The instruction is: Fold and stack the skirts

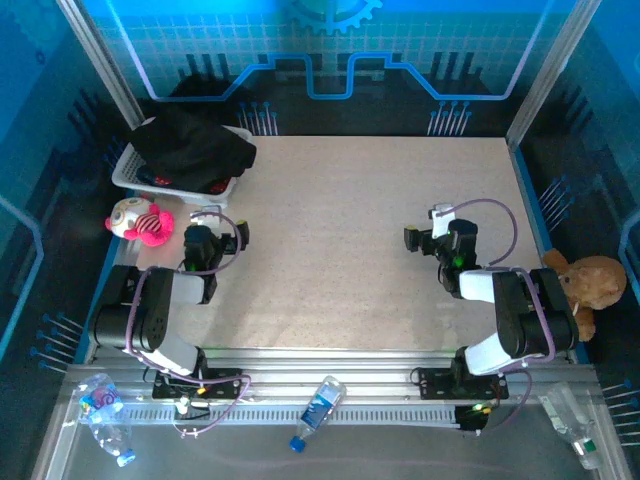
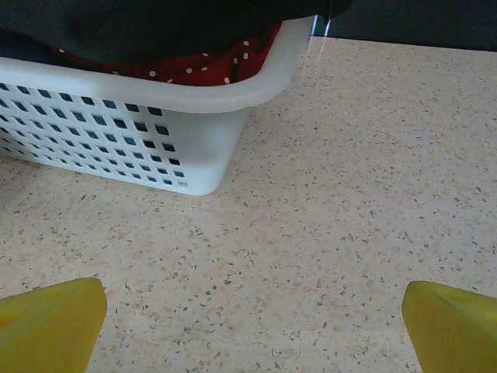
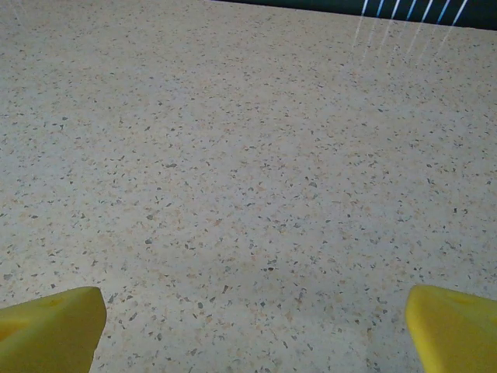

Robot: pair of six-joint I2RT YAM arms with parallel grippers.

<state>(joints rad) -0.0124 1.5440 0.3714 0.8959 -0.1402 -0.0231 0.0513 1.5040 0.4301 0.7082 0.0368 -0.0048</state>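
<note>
White mesh basket (image 1: 128, 172) taken as reference; it stands on the speckled surface (image 1: 370, 230). Black skirt (image 1: 195, 148) heaped in the basket, bunched and unfolded, spilling over the basket's far and right rim. Red skirt (image 2: 203, 65), with small pale dots, lies beneath the black one inside the basket; left wrist view shows a strip of it between the black cloth and the rim. Other garments in the basket cannot be made out. No cloth lies on the surface beside the basket. Left claw (image 1: 222, 224) sits just near-side and slightly right of the basket, close to it but not touching, facing its corner; yellow fingertips (image 2: 50, 322) spread wide apart with bare surface between them, holding nothing. Right claw (image 1: 425, 228) is well to the right of the basket, far across the surface, jaws likewise spread wide, nothing between them but speckled surface. Pink-and-white plush toy (image 1: 140, 222) lies just to the near side of the basket, left of the left claw. Brown plush toy (image 1: 588, 285) sits far right of the basket, past the right arm, at the surface's edge. Clear plastic bottle (image 1: 320, 405) lies on the metal rail well to the near side of the basket, between the two arm bases.
</note>
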